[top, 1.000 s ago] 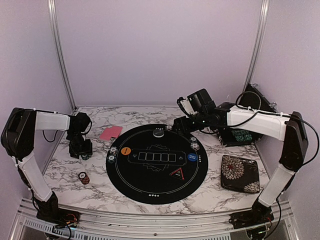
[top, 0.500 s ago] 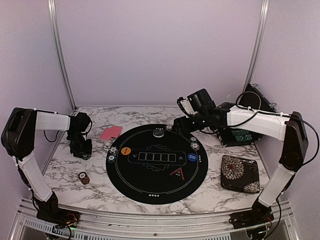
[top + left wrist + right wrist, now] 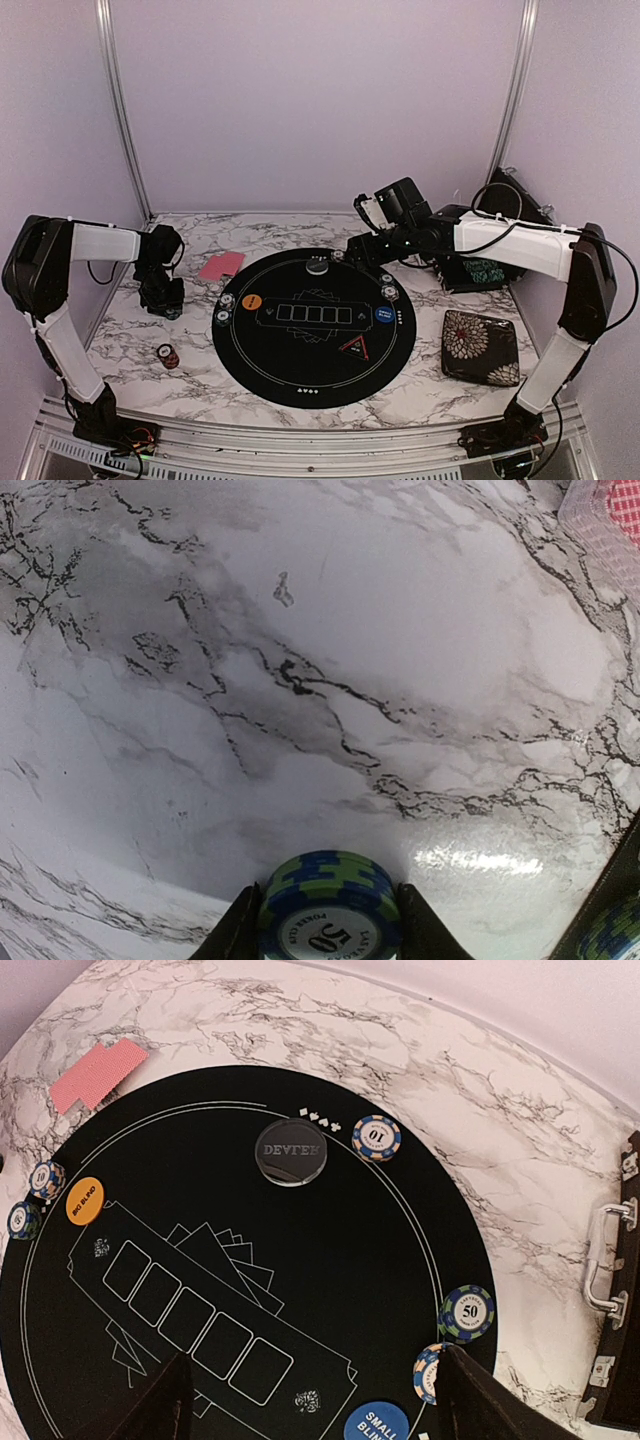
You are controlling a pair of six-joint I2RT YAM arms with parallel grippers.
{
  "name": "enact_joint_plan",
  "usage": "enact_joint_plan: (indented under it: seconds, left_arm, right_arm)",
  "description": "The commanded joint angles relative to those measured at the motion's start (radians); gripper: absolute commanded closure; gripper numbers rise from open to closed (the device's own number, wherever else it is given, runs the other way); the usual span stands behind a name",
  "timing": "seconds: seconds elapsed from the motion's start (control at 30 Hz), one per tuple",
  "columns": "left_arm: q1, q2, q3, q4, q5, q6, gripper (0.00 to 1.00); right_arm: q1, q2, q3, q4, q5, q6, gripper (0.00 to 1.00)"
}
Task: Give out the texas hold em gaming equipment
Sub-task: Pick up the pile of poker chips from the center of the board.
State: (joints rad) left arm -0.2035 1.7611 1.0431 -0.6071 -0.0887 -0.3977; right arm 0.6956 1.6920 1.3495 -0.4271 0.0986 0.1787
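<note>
My left gripper point(image 3: 330, 920) is shut on a blue-and-green striped poker chip stack point(image 3: 330, 905) marked 50, low over the marble left of the mat; it shows in the top view as left gripper point(image 3: 163, 298). Pink-backed cards point(image 3: 221, 265) lie behind it. A red chip stack point(image 3: 167, 355) stands nearer the front. On the round black mat point(image 3: 315, 385) are the orange button point(image 3: 85, 1200), blue button point(image 3: 380, 1422), dealer button point(image 3: 290, 1151), a triangle marker point(image 3: 357, 347) and chip stacks point(image 3: 466, 1313) at the rim. My right gripper point(image 3: 310, 1410) hangs open above the mat's back right.
A black floral case point(image 3: 481, 346) lies right of the mat. A dark box point(image 3: 480, 265) stands at the back right behind the right arm. Metal frame posts point(image 3: 120, 110) rise at the back corners, with a rail along the near edge.
The left gripper's jaws have shut on the blue-and-green chip stack. The right arm has not moved.
</note>
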Motion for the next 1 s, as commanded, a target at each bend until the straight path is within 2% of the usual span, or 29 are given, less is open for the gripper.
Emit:
enact_joint_plan:
  seconds: [0.0,0.57,0.97]
  left_arm:
    - [-0.007,-0.015,0.005,-0.052,-0.02,0.013,0.63]
    - [-0.047,-0.021,0.083,-0.106,-0.035,0.001,0.63]
    - [-0.105,0.038,0.234,-0.17,-0.046,-0.003,0.63]
  right_arm:
    - [-0.004,-0.029,0.008,-0.003,0.01,-0.003,0.19]
    - [-0.005,-0.031,0.006,0.004,0.009,-0.01,0.19]
    - [-0.014,-0.037,-0.015,0.024,-0.001,-0.008,0.19]
